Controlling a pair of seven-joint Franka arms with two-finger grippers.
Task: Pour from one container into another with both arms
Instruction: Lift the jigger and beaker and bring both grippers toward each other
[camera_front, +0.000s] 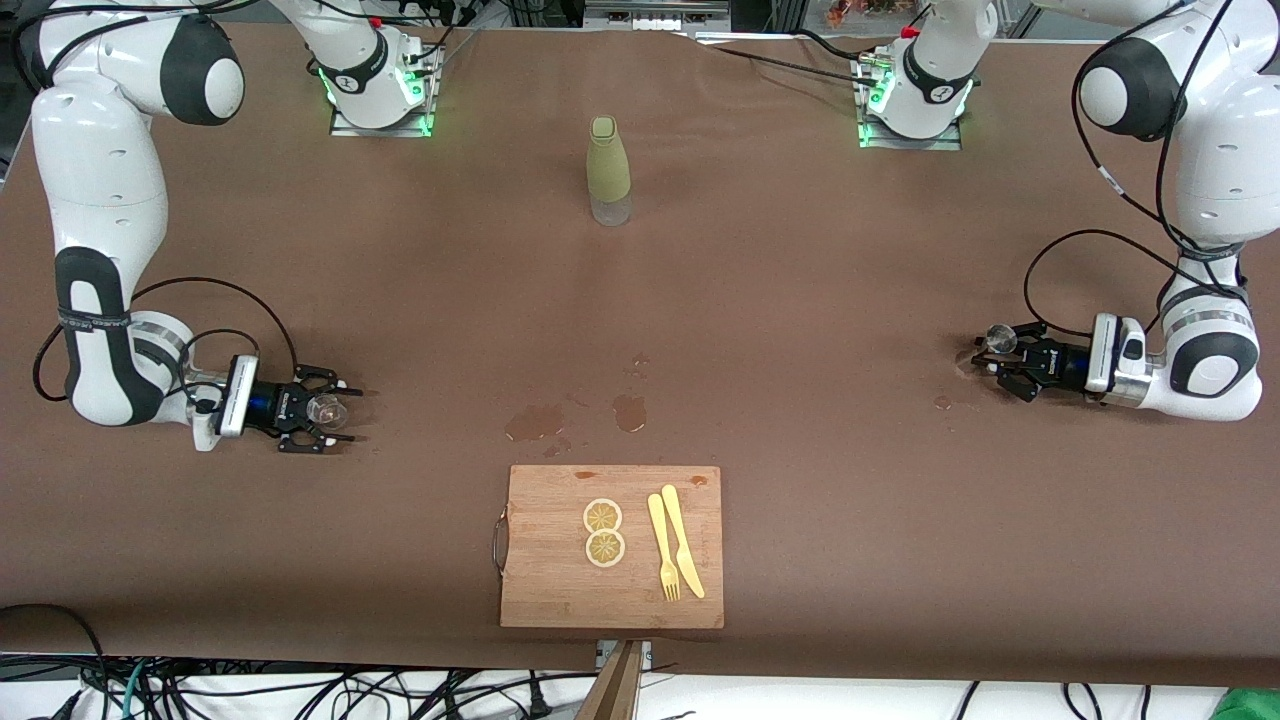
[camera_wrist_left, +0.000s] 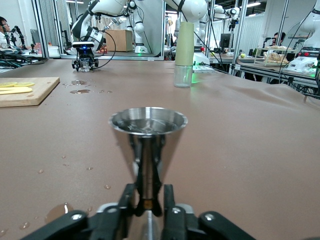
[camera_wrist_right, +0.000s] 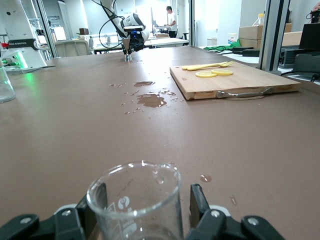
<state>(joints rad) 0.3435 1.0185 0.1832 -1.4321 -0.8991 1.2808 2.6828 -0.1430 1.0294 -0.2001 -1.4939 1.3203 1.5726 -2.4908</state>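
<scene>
The small steel jigger (camera_front: 998, 340) stands upright at the left arm's end of the table. My left gripper (camera_front: 996, 366) lies low along the table, shut on it. In the left wrist view both fingers pinch the jigger (camera_wrist_left: 148, 125) at its narrow waist, inside my left gripper (camera_wrist_left: 149, 199). The clear glass cup (camera_front: 326, 407) stands at the right arm's end of the table. My right gripper (camera_front: 340, 413) is also low, with a finger on each side of the cup. In the right wrist view the glass cup (camera_wrist_right: 135, 200) stands between the fingers of my right gripper (camera_wrist_right: 148, 196), with a narrow gap on one side.
A tall olive-green bottle (camera_front: 608, 170) stands mid-table near the bases. A wooden cutting board (camera_front: 540, 570) with two lemon slices, a yellow fork and a knife lies at the front edge. Puddles (camera_front: 535, 422) wet the cloth just above it, and drops (camera_front: 942, 403) lie near the jigger.
</scene>
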